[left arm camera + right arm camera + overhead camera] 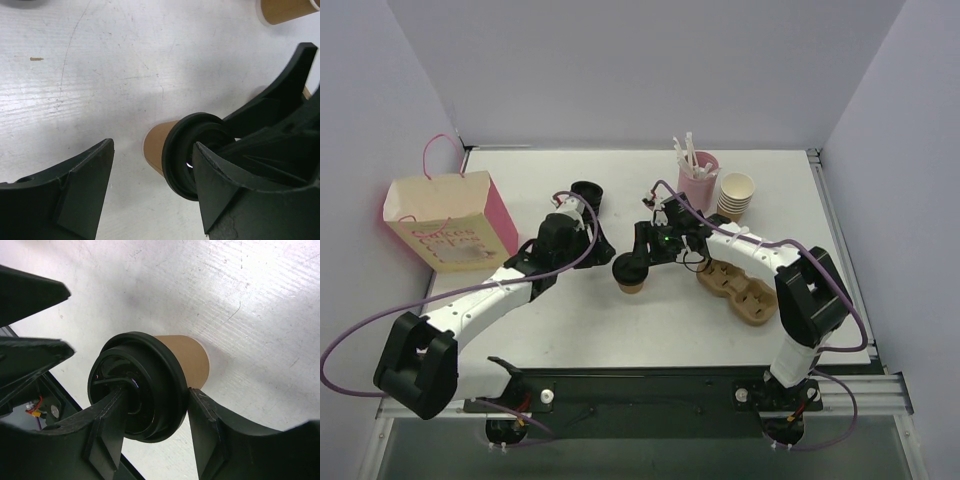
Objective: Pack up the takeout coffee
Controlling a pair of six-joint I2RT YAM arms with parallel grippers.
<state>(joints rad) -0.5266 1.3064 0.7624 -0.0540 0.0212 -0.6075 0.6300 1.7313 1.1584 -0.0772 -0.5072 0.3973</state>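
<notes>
The takeout coffee, a tan paper cup with a black lid, stands on the white table just left of centre. My right gripper reaches it from the right. In the right wrist view the gripper is half open at the lid: one finger presses the rim and the other lies across the lid's top. My left gripper is open just left of the cup. In the left wrist view the gripper is empty, and the cup sits close to its right finger.
A pink and cream paper bag stands at the left. A brown cup carrier lies right of the cup. A stack of lidless cups, a pink cup of straws and a stack of black lids stand at the back.
</notes>
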